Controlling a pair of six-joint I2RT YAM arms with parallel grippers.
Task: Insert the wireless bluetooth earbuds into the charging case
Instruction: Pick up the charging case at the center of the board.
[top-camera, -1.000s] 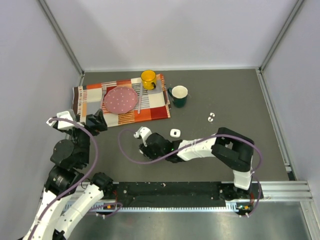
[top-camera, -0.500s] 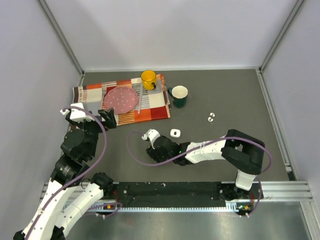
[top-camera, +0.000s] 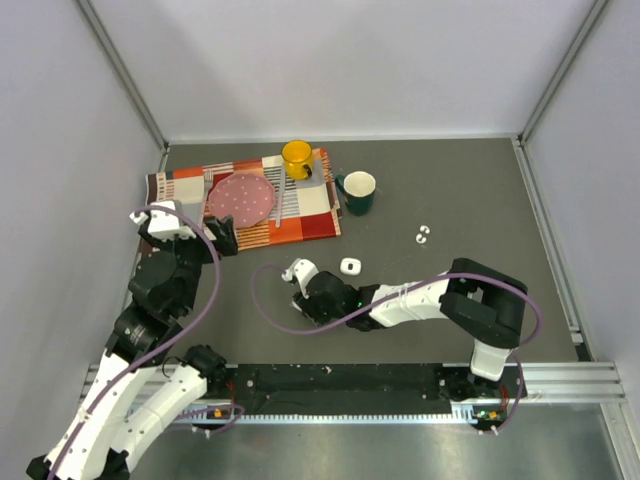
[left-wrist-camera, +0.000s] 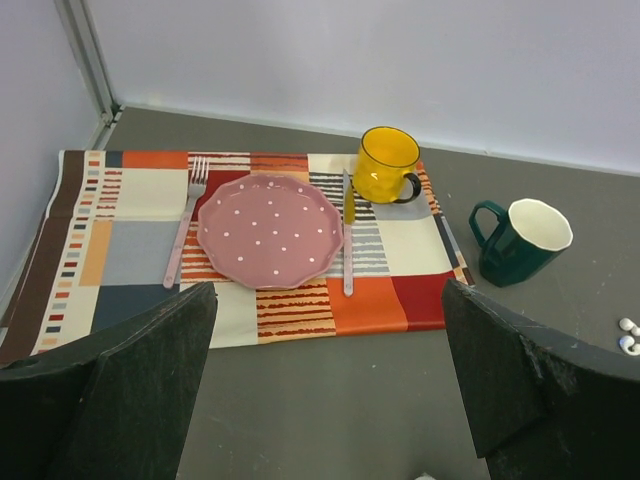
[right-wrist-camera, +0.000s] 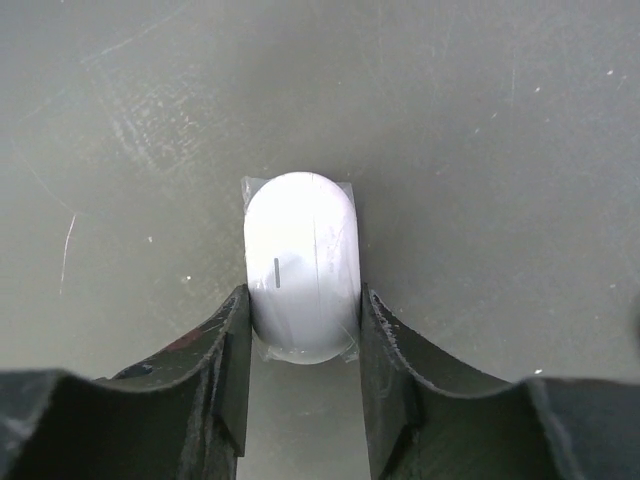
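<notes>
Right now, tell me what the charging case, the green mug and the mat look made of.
The charging case: smooth white plastic, glossy sheen, apparently under clear film.
The green mug: likely glazed ceramic or enamel, shiny dark outside, white inside.
The mat: woven fabric, matte printed stripes, lying flat.

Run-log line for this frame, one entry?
right gripper: closed on case, on table | left gripper: open, empty | earbuds: loose on table
</notes>
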